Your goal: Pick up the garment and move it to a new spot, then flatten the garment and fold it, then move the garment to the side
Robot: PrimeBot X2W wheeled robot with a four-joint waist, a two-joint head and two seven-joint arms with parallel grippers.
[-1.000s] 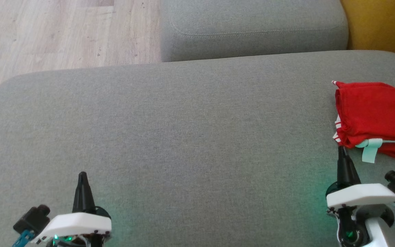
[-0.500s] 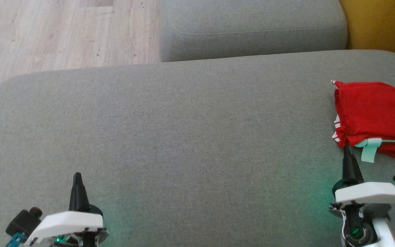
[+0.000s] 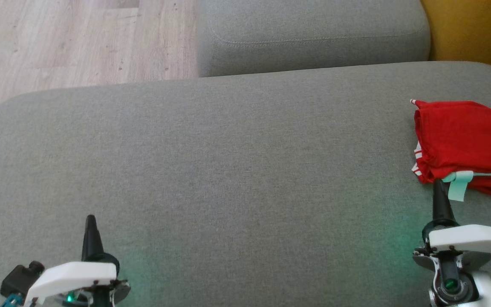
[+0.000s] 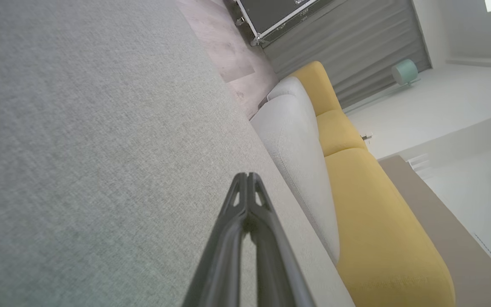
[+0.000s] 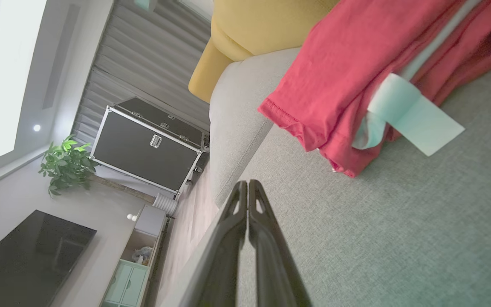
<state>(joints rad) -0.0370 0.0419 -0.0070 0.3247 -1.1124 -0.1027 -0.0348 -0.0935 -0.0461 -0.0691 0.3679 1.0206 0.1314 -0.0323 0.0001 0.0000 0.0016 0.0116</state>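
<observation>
Now | garment (image 3: 463, 140): folded red pile at the right edge of the sofa seat (image 3: 228, 170) | left gripper (image 3: 90, 218): pressed together, empty, near front edge; right gripper (image 3: 438, 184): pressed together, empty, tip just beside the garment | risk: a stray nudge could undo the folds or push it over that edge

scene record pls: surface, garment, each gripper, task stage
surface: grey sofa cushion
garment: red, folded, on the cushion's right side, pale tag sticking out
left gripper: shut, empty, over bare cushion
right gripper: shut, empty, tip by the garment's near edge
stage: garment looks folded and set aside
</observation>
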